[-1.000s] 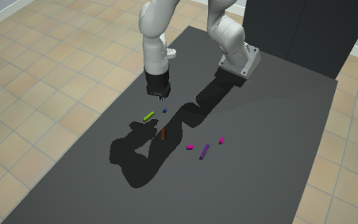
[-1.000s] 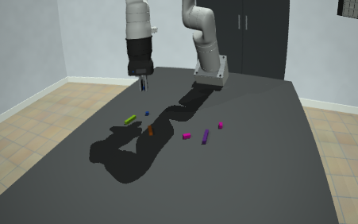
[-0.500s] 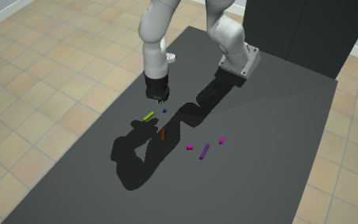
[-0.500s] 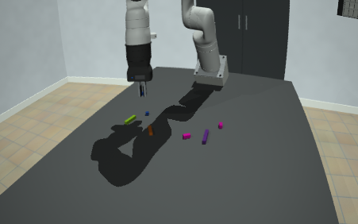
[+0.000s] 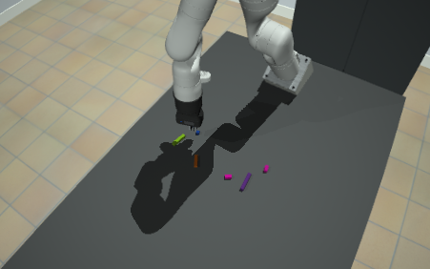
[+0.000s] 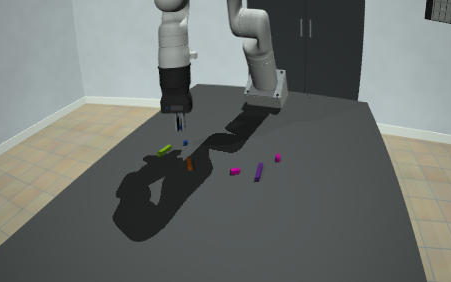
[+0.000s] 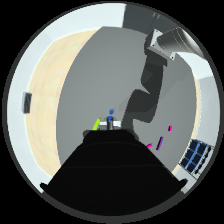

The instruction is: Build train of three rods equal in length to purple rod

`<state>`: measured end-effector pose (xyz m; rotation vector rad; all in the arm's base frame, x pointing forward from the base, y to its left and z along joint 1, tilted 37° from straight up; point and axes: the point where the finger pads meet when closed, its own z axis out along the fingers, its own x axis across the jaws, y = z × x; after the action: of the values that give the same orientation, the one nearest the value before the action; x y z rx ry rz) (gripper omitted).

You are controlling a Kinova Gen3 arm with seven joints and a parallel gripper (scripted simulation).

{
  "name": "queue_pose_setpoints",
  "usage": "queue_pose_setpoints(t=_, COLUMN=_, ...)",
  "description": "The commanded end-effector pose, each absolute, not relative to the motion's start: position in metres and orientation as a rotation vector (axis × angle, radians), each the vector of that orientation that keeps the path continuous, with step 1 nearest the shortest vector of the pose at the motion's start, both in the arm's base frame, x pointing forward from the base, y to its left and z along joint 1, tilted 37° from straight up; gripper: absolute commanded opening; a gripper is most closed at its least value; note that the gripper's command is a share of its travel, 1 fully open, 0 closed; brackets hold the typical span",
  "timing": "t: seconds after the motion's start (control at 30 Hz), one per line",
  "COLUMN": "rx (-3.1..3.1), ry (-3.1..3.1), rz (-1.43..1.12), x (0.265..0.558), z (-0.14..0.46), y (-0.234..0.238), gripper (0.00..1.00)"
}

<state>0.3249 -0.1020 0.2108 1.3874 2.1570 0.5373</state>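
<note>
Presently we find the arm reaching down over the dark table, with the gripper pointing straight down and hanging above the surface, touching nothing on it. Its fingers stand narrow. In the wrist view a small blue piece shows between the tips, and we record it as the held blue rod, clamped in the pincer and clear of the table.

Just beyond the gripper's tips, a loose blue rod lies on the table, apart from all the others. The lime rod lies flat near it, at the edge of the arm's shadow and turned at a slant. The orange rod lies inside the shadow, near the lime and the loose blue rod but touching neither.

The purple rod lies flat in the lit part of the table, well apart from the gripper. A first magenta rod lies near one side of it and a second magenta rod near the other; both stand off from it with visible gaps.

No two rods touch, and none lie end to end in a line. The arm's base is mounted at the far end of the table.
</note>
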Motion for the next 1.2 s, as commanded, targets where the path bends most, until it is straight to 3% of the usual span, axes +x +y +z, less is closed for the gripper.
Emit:
queue_pose_setpoints(t=0.0, rx=1.381, ry=2.181, rz=0.538, x=0.327, z=0.202, y=-0.097, gripper=0.24)
queue_pose_setpoints(t=1.17, rx=1.381, ry=2.181, rz=0.538, x=0.346, z=0.177, y=-0.096, gripper=0.24)
